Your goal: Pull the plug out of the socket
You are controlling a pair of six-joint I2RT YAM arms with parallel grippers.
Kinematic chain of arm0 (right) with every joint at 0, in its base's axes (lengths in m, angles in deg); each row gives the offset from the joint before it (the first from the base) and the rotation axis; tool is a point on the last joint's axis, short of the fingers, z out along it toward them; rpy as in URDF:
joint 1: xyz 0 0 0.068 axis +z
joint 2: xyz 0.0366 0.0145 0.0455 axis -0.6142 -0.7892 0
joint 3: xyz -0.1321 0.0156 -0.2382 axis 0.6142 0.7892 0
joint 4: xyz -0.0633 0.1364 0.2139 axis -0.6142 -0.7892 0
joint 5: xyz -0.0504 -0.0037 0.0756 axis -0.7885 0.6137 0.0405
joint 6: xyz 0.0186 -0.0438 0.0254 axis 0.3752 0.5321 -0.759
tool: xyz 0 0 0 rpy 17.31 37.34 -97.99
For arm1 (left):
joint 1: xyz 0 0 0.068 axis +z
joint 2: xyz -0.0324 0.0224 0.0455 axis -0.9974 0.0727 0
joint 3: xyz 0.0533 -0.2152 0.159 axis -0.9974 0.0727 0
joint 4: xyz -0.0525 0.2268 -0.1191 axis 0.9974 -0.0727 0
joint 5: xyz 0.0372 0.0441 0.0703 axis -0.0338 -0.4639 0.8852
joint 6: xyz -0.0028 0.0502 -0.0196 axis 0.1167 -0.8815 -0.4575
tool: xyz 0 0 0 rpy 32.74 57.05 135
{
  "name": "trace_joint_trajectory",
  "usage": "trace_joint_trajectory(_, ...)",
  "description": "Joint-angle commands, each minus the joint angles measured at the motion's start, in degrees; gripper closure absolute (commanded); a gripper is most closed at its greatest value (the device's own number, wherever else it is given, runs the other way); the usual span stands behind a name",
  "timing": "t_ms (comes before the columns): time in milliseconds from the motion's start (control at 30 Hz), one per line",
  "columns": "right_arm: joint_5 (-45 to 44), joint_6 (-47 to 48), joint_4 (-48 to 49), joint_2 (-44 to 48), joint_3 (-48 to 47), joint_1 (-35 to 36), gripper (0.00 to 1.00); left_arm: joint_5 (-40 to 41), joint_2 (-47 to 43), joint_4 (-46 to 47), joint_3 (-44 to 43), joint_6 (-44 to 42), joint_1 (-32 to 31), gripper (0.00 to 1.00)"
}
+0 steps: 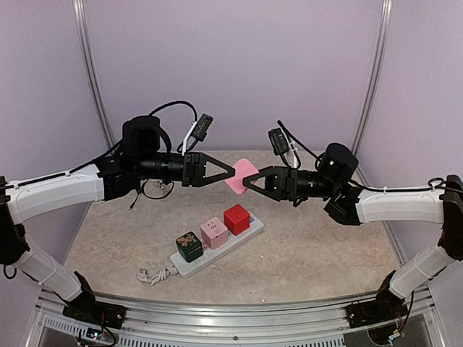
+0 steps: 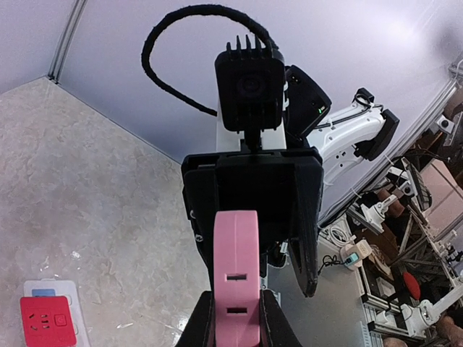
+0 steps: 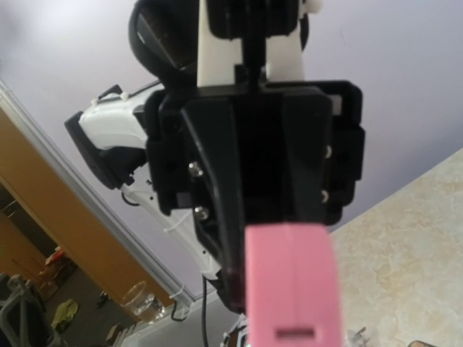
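Near us the socket (image 1: 217,249) lies on the surface (image 1: 325,253), with three cubes seated in it. Beyond and above, the pink plug (image 1: 239,176) hangs free, clamped in the left gripper (image 1: 231,172). The right gripper (image 1: 248,181) touches its other end, but we cannot tell if it grips. We judge the pull done; next, one gripper must yield. Bare surface lies right, and the far wall is close.

Colours, for anyone asking: the plug (image 1: 241,176) is plain bubblegum pink with a couple of darker slots. The left tool (image 1: 230,172) and right tool (image 1: 249,182) are both matte black, while the left arm (image 1: 58,191) and right arm (image 1: 398,204) are white with black joints. The socket (image 1: 189,266) is white, and so is its cord (image 1: 155,273).

There are three cubes:
- green cube (image 1: 189,246): dark, with a light print too small to read
- pink cube (image 1: 214,232): pale
- red cube (image 1: 236,218): bright

The table (image 1: 325,253) is beige and marbled, kinda speckly. The walls (image 1: 239,65) are pale lilac.
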Motion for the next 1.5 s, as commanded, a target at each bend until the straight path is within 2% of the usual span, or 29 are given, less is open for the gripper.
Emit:
trace_joint_trajectory(0, 3.88, 0.94, 4.22, 0.54, -1.51, 1.35, 0.54, 2.68, 3.58, -5.84, -1.09, -2.47, -0.57, 1.0)
trace_joint_trajectory(133, 3.28, 1.0, 3.64, -0.03, -2.13, 1.35, 0.52, 3.27, 4.06, -6.86, -1.63, -3.21, -1.04, 1.0)
trace_joint_trajectory(200, 2.66, 1.57, 2.62, 0.23, -2.22, 1.31, 0.48, 3.35, 3.75, -6.83, -1.55, -3.29, -1.04, 1.0)
trace_joint_trajectory(333, -1.5, 5.64, -5.45, 1.0, -3.28, 0.16, 0.3, 3.02, 3.31, -7.48, -1.79, -4.36, -1.04, 1.0)
trace_joint_trajectory(433, -3.71, 5.67, -7.69, 1.8, -2.77, -2.63, 0.15, 3.26, 2.57, -9.6, -1.69, -5.0, -0.97, 1.0)
trace_joint_trajectory(567, -4.67, 5.86, -9.88, 2.71, -2.4, -7.66, 0.05, 3.41, 0.94, -9.87, -0.53, -5.18, 0.38, 1.0)
trace_joint_trajectory(667, -5.83, 8.86, -13.92, 3.52, -2.18, -10.47, 0.03, 4.59, -0.64, -10.99, 0.16, -5.61, 3.04, 1.0)
trace_joint_trajectory(833, -9.5, 15.5, -22.58, 4.44, -1.25, -12.81, 0.03, 13.71, -3.42, -14.8, 0.85, -6.7, 12.36, 1.0)
trace_joint_trajectory(967, -11.0, 16.86, -21.89, 4.85, 2.46, -12.93, 0.03, 29.44, -4.01, -19.77, -1.08, -11.33, 15.95, 1.0)
trace_joint_trajectory(1033, -11.15, 16.51, -20.46, 4.79, 4.49, -12.97, 0.03, 39.82, -2.01, -22.56, -3.78, -13.91, 16.63, 1.0)
trace_joint_trajectory(1200, -10.46, 15.79, -17.57, 4.08, 7.16, -12.89, 0.03, 53.75, 11.18, -26.49, -13.74, -18.24, 18.55, 1.0)
trace_joint_trajectory(1333, -10.55, 16.96, -18.7, 4.28, 7.8, -12.9, 0.03, 56.16, 21.73, -25.43, -21.1, -21.67, 18.74, 1.0)
trace_joint_trajectory(1467, -10.18, 17.24, -18.64, 4.56, 8.75, -12.87, 0.03, 62.88, 32.66, -27.21, -30.57, -25.09, 18.65, 1.0)
